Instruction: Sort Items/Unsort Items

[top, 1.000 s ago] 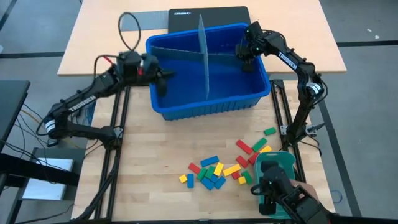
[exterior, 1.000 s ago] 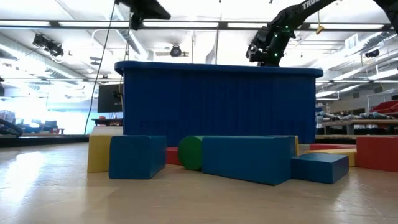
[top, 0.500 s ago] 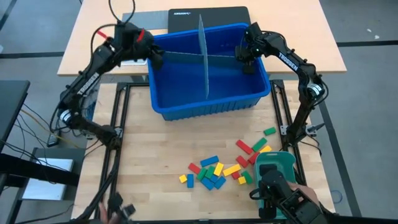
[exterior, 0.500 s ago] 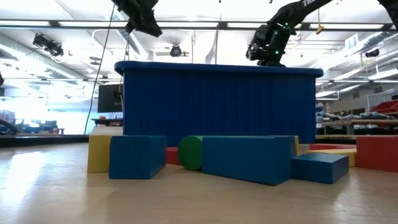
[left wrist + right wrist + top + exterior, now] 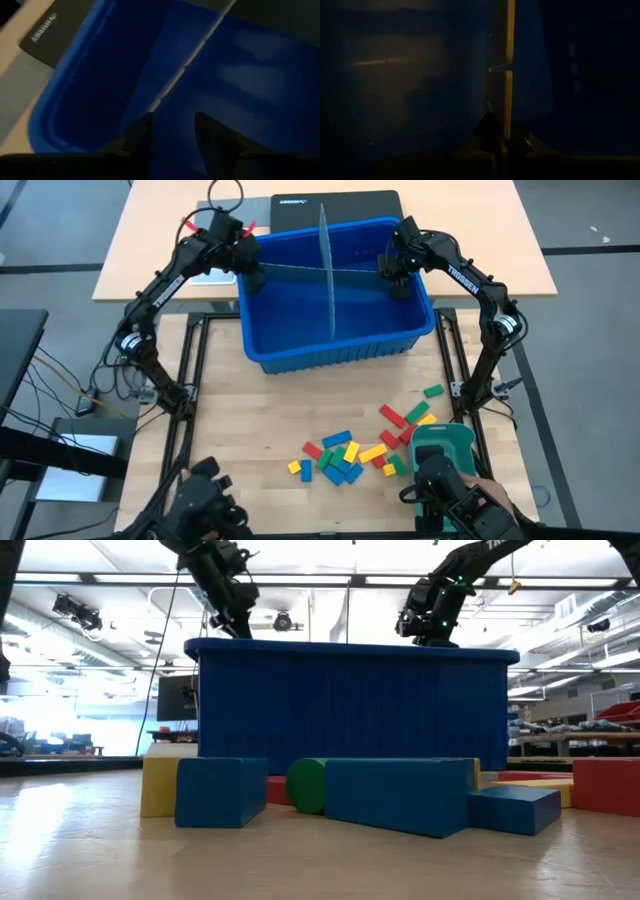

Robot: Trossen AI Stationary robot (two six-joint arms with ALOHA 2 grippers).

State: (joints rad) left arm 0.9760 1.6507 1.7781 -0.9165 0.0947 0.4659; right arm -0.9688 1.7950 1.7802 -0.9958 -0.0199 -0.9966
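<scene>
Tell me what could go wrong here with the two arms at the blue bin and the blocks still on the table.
The right gripper is shut on the grey divider inside the blue bin; pulling sideways could bend it or drag the bin. The left gripper sits open at the bin's far left corner and could bump the rim. The blocks lie loose near the table's front edge beside the green tray; a shoved bin might scatter them.

The low view looks into a large workshop hall: a white ceiling [image 5: 330, 600] with beams, ducts and strip lights, bright windows [image 5: 70, 690] at left, and a dark monitor [image 5: 176, 698] left of centre. From above, a pale wooden counter [image 5: 250, 430] sits on a grey floor [image 5: 590, 330], with a tan table [image 5: 480, 230] at the frame's top.
</scene>
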